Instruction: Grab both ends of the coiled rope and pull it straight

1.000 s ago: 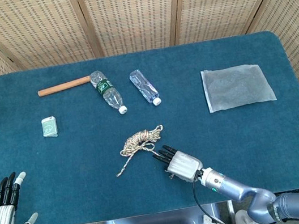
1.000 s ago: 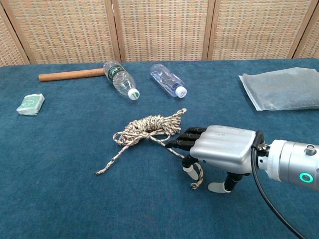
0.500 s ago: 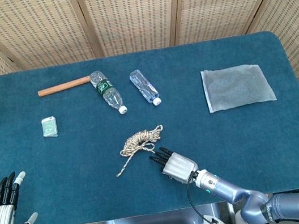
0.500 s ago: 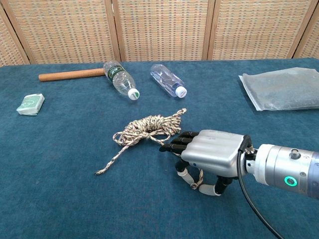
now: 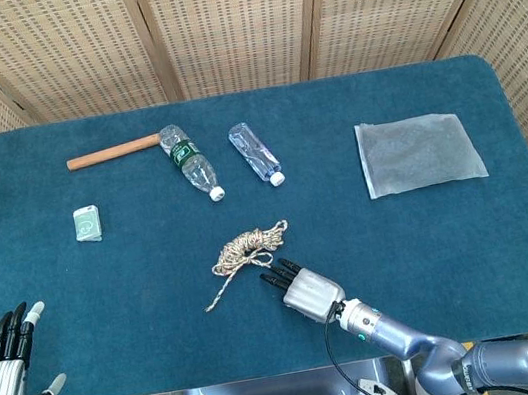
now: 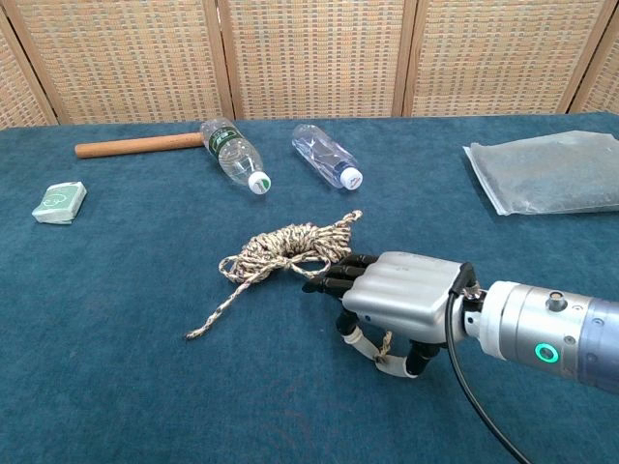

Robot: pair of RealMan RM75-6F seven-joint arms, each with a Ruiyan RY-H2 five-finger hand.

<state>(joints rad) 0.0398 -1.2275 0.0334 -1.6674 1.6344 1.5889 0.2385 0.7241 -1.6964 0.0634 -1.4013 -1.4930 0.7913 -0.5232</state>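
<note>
A tan braided rope (image 6: pixel 290 246) lies coiled on the blue table (image 6: pixel 116 387), also visible as the rope (image 5: pixel 242 247) in the head view. One loose end (image 6: pixel 208 319) trails toward the front left. The other end (image 6: pixel 385 342) runs under my right hand (image 6: pixel 401 300), which lies palm down just right of the coil; thumb and a finger pinch that end while the other fingers point at the coil. My right hand (image 5: pixel 303 292) sits near the table's front edge. Off the table's front left corner, my left hand (image 5: pixel 3 363) has its fingers spread and holds nothing.
Two plastic bottles (image 5: pixel 190 164) (image 5: pixel 257 154) and a wooden stick (image 5: pixel 113 153) lie at the back. A small green packet (image 5: pixel 88 224) is at the left, a clear plastic bag (image 5: pixel 419 152) at the right.
My right hand has slid left toward the coil, and its thumb has closed in on the rope end beneath it. The left hand has not moved.
</note>
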